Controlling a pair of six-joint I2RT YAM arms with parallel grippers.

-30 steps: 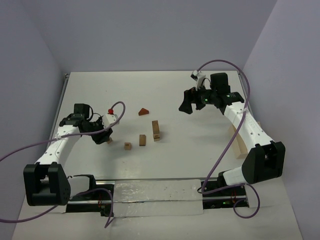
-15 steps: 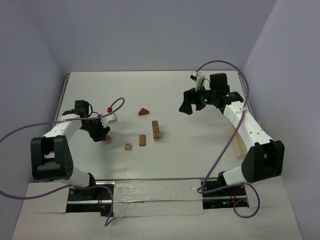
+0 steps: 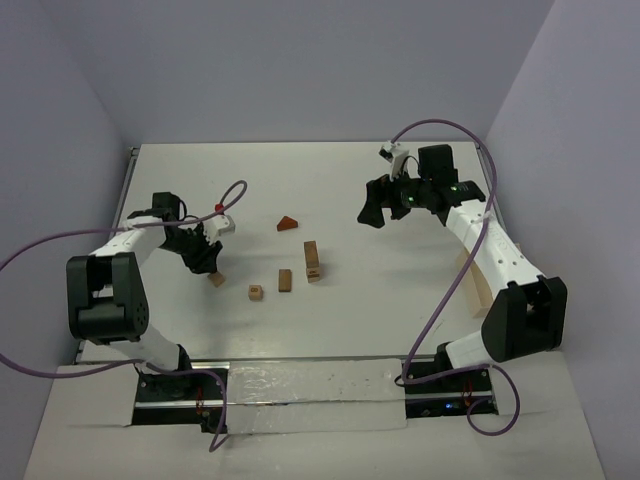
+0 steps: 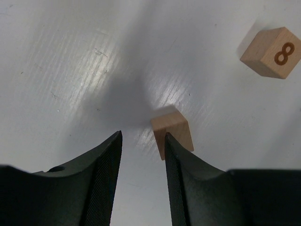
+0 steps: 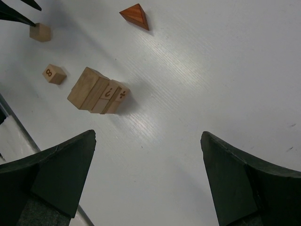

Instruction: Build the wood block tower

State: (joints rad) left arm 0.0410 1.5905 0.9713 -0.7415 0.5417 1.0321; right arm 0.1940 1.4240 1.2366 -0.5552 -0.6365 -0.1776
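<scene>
While upright, long axis vertical: wood block tower (image 3: 312, 260); left hand (image 4: 142, 136) narrowly parted, empty; right hand (image 5: 147, 136) spread wide.

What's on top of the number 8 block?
Nothing: the number 8 block sits alone on the white table. Its bottom face is covered.

Narrow tan wood block tower (image 3: 312, 260) stands upright mid-table, a few pieces high, with dark marks printed on some faces. Short tan wooden brick (image 3: 285, 280) lies flat near it, to its near left, not touching. Small tan wooden cube marked 8 (image 4: 274, 52) lies further left. Plain tan wooden cube (image 4: 172, 133) sits just beside one fingertip of my left gripper (image 4: 141, 136), outside the gap. Reddish-brown wooden wedge (image 3: 288, 223) lies beyond the tower, well apart.
</scene>
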